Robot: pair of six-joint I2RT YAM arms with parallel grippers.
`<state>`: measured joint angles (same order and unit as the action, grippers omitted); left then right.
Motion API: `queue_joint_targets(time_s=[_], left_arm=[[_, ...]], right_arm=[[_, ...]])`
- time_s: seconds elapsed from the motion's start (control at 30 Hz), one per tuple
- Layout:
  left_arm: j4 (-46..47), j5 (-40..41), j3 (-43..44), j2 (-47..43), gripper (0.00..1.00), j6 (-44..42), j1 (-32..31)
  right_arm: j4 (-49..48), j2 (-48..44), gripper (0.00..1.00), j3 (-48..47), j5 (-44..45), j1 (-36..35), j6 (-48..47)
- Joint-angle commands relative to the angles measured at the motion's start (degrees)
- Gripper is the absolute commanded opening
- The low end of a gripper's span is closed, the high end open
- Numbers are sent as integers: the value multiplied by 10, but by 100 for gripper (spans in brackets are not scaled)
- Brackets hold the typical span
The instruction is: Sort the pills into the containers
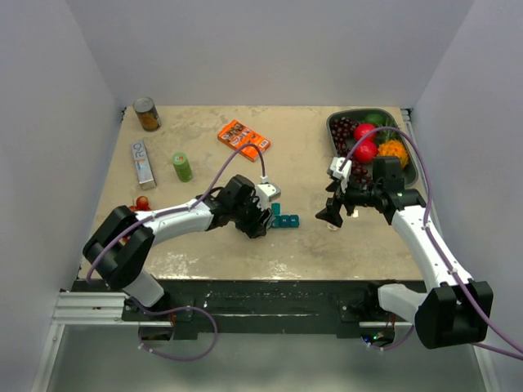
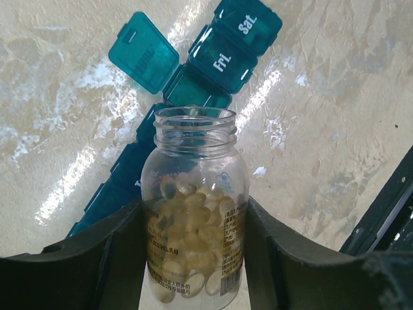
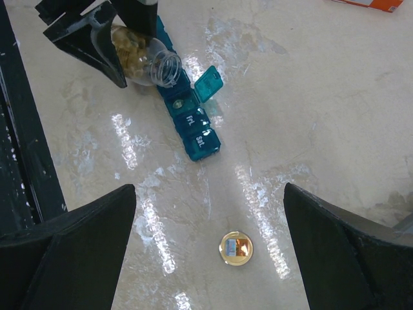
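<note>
My left gripper (image 2: pixel 193 223) is shut on a clear uncapped bottle (image 2: pixel 195 194) full of yellowish pills (image 2: pixel 190 213). The bottle's mouth is tipped over the teal containers (image 2: pixel 222 61), a row of small compartments marked "Fri." and "Sat." at the end. One compartment (image 2: pixel 193 90) stands open with its lid (image 2: pixel 143 51) flipped back. From the right wrist the same containers (image 3: pixel 193 129) and bottle (image 3: pixel 139 55) lie ahead. My right gripper (image 3: pixel 210 216) hangs open above the table, over a small gold cap (image 3: pixel 235 248). In the top view the left gripper (image 1: pixel 263 208) sits beside the containers (image 1: pixel 286 220), and the right gripper (image 1: pixel 333 214) is just right of them.
A dark tray (image 1: pixel 413 167) of fruit stands at the back right. An orange box (image 1: pixel 243 137), a green cylinder (image 1: pixel 182 167), a white box (image 1: pixel 144 162) and a can (image 1: pixel 147 114) lie toward the back left. A small red thing (image 1: pixel 142 202) sits near the left edge.
</note>
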<state>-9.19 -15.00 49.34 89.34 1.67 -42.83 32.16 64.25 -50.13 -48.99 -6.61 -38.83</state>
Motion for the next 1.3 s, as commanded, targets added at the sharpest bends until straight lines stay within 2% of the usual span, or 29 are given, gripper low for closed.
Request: queue_joint_targets(time_s=[0.0, 0.53, 1.27], left_arm=[[-60, -4, 47, 25, 0, -30, -3], [-202, -11, 162, 99, 0, -31, -17], [-318, 14, 269, 161, 0, -28, -23]], right_arm=[[0, -2, 99, -14, -13, 4, -7], [0, -3, 99, -14, -13, 4, -7], [1, -2, 99, -14, -12, 4, -7]])
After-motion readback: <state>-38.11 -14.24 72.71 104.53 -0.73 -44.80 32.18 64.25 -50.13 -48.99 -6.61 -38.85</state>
